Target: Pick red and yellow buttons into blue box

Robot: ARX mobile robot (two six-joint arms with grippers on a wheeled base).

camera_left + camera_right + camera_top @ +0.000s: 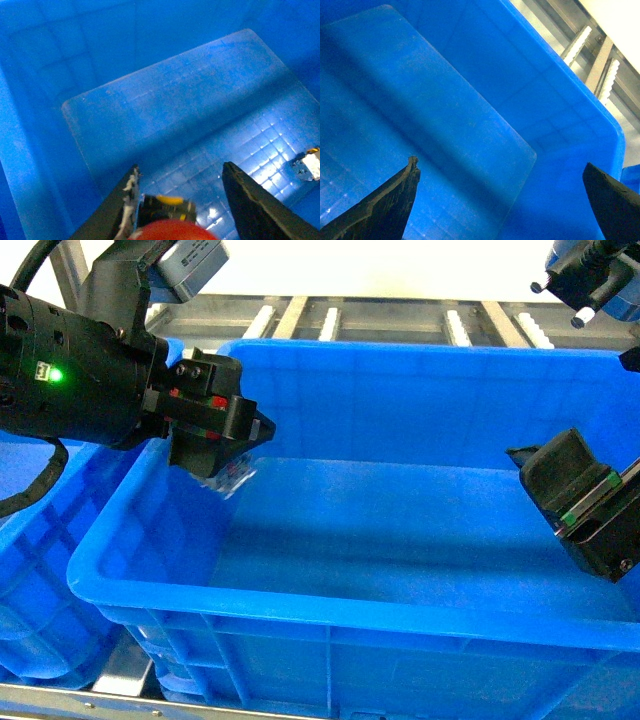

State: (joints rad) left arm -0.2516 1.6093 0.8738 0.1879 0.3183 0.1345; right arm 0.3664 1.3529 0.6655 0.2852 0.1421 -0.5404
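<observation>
Background: metal roller conveyor rails (400, 320) run along the far side, behind the blue box; a pale surface shows beyond them.
Blue box: the blue box (330, 615) fills most of the head view, deep, with a thick rolled rim and a gridded floor; its floor looks bare in the head view.
Neighbouring crate: another blue crate (40, 580) sits just beside the box on the left, touching or nearly touching its wall.
Left gripper: the left gripper (225, 455) hangs over the left part of the box, just inside the left rim and above the floor, tilted down toward the right.
Left jaws: parted in the wrist view, with a red-capped button (172, 229) sitting between them at the bottom edge; contact with the right jaw is not visible, so whether they clamp it I cannot tell.
Button detail: behind the red cap a black body with a yellow part (167, 200) shows; whether that is a second button is unclear.
Small item: a white-and-grey object (310, 165) lies on the box floor at the right edge of the left wrist view.
Right gripper: the right gripper (575, 500) hovers over the right side of the box, above the floor.
Right jaws: spread wide apart with nothing between them.
</observation>
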